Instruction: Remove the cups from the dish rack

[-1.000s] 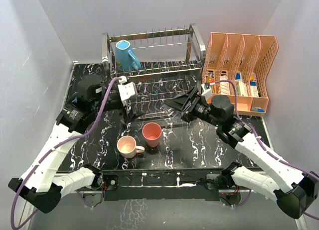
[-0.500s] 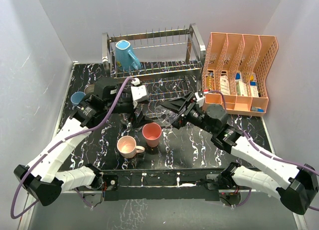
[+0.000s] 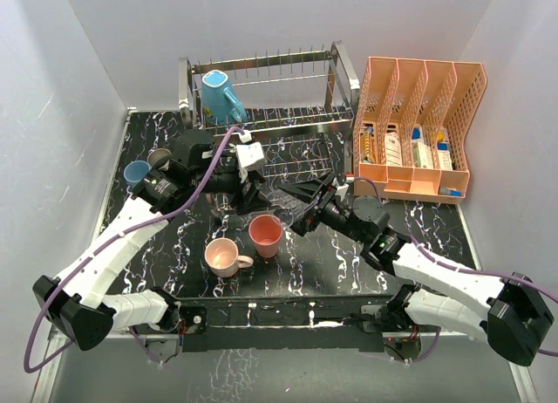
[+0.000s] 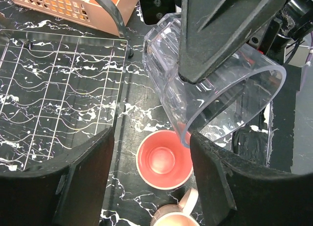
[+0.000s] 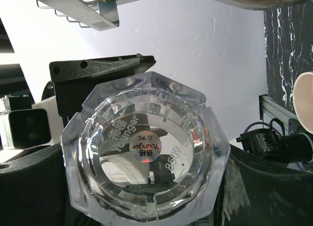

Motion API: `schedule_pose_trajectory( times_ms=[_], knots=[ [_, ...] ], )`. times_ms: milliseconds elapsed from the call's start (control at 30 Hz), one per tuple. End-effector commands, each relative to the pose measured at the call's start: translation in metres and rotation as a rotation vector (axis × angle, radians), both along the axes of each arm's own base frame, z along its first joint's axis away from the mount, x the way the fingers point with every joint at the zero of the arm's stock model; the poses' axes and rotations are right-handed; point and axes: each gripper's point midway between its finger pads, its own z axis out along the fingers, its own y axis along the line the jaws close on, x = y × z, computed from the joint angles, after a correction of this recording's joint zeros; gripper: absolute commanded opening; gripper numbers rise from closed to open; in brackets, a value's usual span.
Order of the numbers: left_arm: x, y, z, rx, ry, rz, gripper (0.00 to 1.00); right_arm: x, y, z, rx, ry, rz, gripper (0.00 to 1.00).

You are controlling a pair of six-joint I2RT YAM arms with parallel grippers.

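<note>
1. From above: your right gripper (image 3: 292,202) grasps the clear glass tumbler (image 3: 284,204), tipped on its side over the black marbled table (image 3: 349,255), just in front of the dish rack (image 3: 342,71). Your left gripper (image 3: 250,192) meets it from the opposite side, jaws parted. One cup sits in the rack: the teal handled mug (image 3: 222,96), on the upper tier at its left end. Four cups stand on the table. The salmon-red tumbler (image 3: 266,235) and the pale pink handled mug (image 3: 223,257) are side by side towards the arms' bases. The light blue tumbler (image 3: 135,172) and the tan cup (image 3: 159,158) are together at the left edge. The orange file organiser (image 3: 418,89) stands to the rack's right.
2. Left wrist: your own two fingers (image 4: 83,187) stand apart and clamp nothing (the tumbler's rim overlaps the right-hand one, and you cannot tell whether they touch). The tumbler hangs tilted, mouth down and towards the camera, pinched by the other arm's black fingers. Below it, in the gap between your fingers, the salmon-red tumbler stands upright, with the pink mug's handle beside it. The rack's lower wire shelf lies to the left.
3. Right wrist: the tumbler's faceted base fills the frame, a round sticker at its centre, seated between your dark fingers. The rack's steel frame crosses the top.
</note>
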Motion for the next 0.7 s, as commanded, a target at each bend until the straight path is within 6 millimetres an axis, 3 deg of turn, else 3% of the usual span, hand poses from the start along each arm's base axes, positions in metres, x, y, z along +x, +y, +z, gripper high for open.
schedule_pose_trajectory(
  times_ms=[0, 200, 367, 500, 667],
  knots=[
    [-0.001, -0.005, 0.011, -0.028, 0.013, -0.008, 0.61, -0.004, -0.005, 0.044, 0.173, -0.056, -0.006, 0.09],
    [0.006, -0.007, 0.011, -0.047, 0.017, 0.031, 0.61, -0.002, 0.009, 0.056, 0.215, -0.055, 0.012, 0.09],
    [0.013, -0.008, 0.014, -0.069, -0.003, 0.059, 0.57, -0.004, 0.023, 0.052, 0.223, -0.037, 0.047, 0.09],
    [0.016, -0.007, 0.007, -0.061, 0.010, 0.084, 0.43, -0.006, 0.028, 0.051, 0.239, -0.032, 0.059, 0.13],
    [0.032, -0.003, -0.002, -0.071, -0.006, 0.181, 0.03, -0.002, 0.034, 0.053, 0.225, -0.068, 0.049, 0.48]
  ],
)
